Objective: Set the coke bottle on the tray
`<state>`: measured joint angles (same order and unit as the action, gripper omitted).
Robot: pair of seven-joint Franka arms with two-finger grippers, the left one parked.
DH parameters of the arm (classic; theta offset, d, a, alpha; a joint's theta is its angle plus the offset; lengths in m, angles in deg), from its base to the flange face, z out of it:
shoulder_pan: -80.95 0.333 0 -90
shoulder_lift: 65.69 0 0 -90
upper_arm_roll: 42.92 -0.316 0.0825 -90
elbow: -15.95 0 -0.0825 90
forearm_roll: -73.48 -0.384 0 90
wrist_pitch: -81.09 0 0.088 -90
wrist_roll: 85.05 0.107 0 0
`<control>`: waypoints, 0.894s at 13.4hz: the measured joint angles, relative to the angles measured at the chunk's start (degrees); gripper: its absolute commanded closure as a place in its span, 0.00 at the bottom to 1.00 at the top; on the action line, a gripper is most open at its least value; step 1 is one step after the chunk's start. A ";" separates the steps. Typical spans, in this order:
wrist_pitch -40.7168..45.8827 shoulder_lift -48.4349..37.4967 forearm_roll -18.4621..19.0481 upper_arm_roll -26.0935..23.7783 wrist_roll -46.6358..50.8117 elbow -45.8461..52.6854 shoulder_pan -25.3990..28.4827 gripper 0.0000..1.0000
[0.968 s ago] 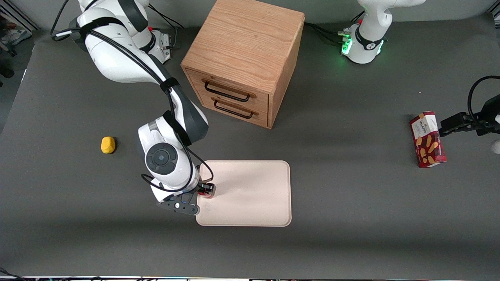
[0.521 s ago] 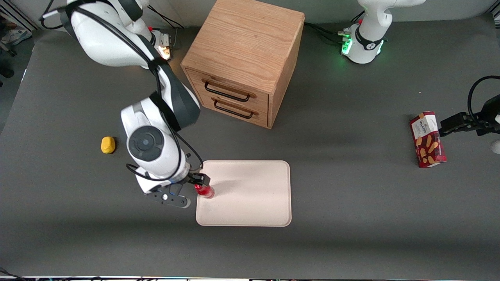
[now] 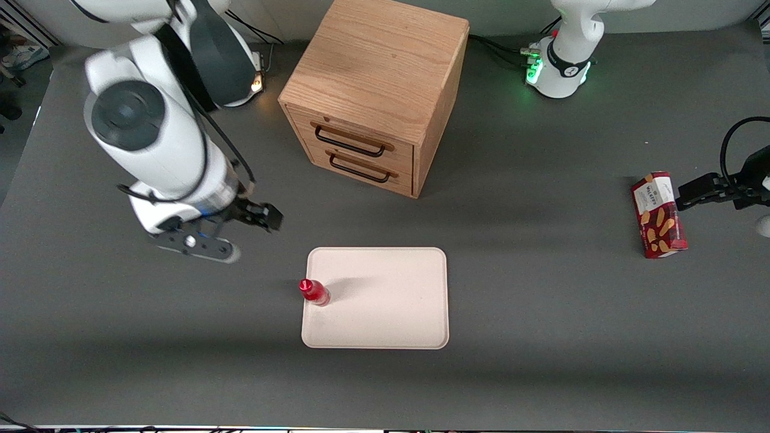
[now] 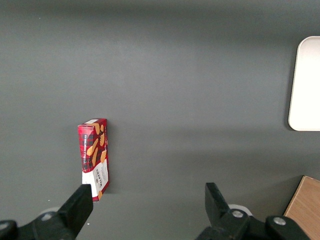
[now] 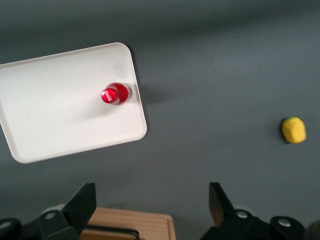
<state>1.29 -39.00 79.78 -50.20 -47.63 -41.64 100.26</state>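
The coke bottle (image 3: 314,292), small and all red with a red cap, stands upright on the cream tray (image 3: 385,300), just inside the tray's edge at the working arm's end. My right gripper (image 3: 255,222) is open and empty. It hangs high above the table, farther from the front camera than the bottle and off toward the working arm's end. In the right wrist view the bottle (image 5: 115,94) shows from above on the tray (image 5: 55,110), well clear of the open gripper (image 5: 151,197). The tray's edge also shows in the left wrist view (image 4: 305,85).
A wooden two-drawer cabinet (image 3: 376,90) stands farther from the front camera than the tray; its front shows in the right wrist view (image 5: 125,225). A yellow lump (image 5: 293,129) lies on the table toward the working arm's end. A red snack box (image 3: 659,214) lies toward the parked arm's end.
My gripper let go of the bottle, rose and drew back from the tray toward the working arm's end. The bottle stays standing on the tray.
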 measured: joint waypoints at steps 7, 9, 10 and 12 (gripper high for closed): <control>2.94 -16.17 -3.55 0.49 -23.57 -13.15 -12.87 0.00; 0.32 -19.96 -3.93 3.26 -29.08 -18.67 -14.32 0.00; -1.41 -21.48 -4.63 5.56 -31.57 -21.41 -14.42 0.00; -4.14 -23.42 -6.25 9.77 -35.67 -25.99 -14.63 0.00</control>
<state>-2.85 -62.42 73.53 -40.42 -83.30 -67.63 85.63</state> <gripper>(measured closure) 0.000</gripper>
